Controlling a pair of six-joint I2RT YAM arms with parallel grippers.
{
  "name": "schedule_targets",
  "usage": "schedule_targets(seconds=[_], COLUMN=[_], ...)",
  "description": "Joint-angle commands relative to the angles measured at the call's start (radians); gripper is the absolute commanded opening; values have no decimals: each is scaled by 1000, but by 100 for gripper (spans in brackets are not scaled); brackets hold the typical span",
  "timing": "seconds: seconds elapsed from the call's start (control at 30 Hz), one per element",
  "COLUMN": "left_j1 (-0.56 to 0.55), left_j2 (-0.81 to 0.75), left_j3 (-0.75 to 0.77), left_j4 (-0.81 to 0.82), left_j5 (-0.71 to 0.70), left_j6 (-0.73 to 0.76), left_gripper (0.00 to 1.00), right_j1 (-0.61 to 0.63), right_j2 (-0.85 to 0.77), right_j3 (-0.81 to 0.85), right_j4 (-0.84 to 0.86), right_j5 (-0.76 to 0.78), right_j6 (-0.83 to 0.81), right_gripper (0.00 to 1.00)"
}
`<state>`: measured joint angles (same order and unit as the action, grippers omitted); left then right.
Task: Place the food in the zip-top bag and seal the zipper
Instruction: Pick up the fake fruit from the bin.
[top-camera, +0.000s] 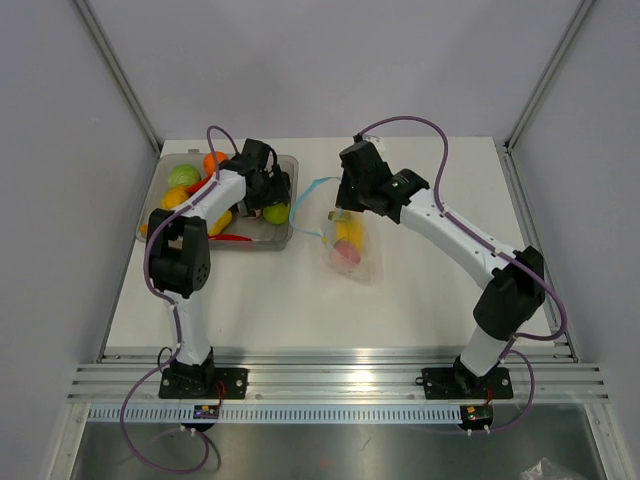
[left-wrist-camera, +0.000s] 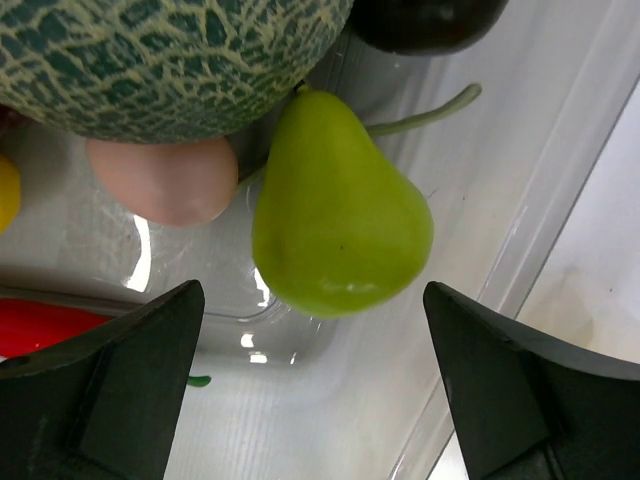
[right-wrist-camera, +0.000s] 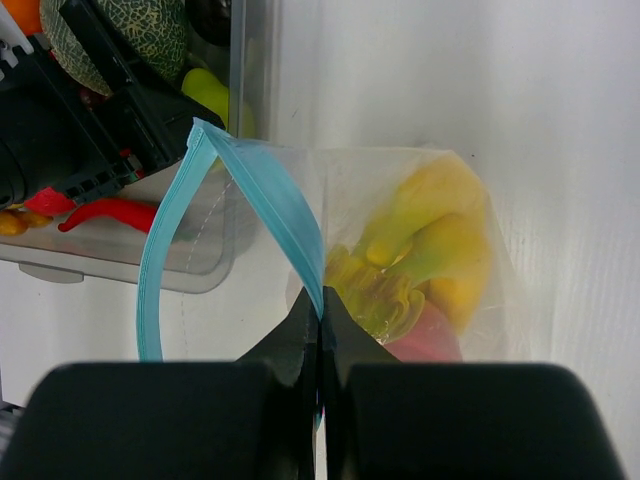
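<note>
**Pear pick, bag mouth held open**

Left gripper (left-wrist-camera: 312, 325) spread wide, flanking the green pear (left-wrist-camera: 340, 210) in the clear tray (left-wrist-camera: 565, 200), no contact. Judgement: descend square and close across the pear's belly, not its taper, since the melon (left-wrist-camera: 150, 60) crowds it. Right gripper (right-wrist-camera: 320, 330) pinches the zipper (right-wrist-camera: 265, 200), lifting the zip-top bag (top-camera: 352, 245) mouth off the desk (top-camera: 300, 310); banana bunch (right-wrist-camera: 440, 230) and peach (right-wrist-camera: 425, 338) inside.
</note>
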<state>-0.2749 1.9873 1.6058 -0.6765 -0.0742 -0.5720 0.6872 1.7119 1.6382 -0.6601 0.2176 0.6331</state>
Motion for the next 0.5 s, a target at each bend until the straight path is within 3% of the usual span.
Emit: schedule_targets(seconds=[0.0,0.2,0.47], left_j1=[13,14,14], left_j2=[28,56,64], left_j3=[11,-3,-7], left_j4=[89,126,138], left_j5=[11,48,50], left_j6=[-46,-68,-65], left_gripper=[94,92,77], right_j1=[11,11,12], right_j2=[12,17,11], right_j3=[46,48,40], right_j4=[-1,4,7], right_j5=[6,2,-1], right_j6=[-13,-15,-12], right_gripper=[0,0,0])
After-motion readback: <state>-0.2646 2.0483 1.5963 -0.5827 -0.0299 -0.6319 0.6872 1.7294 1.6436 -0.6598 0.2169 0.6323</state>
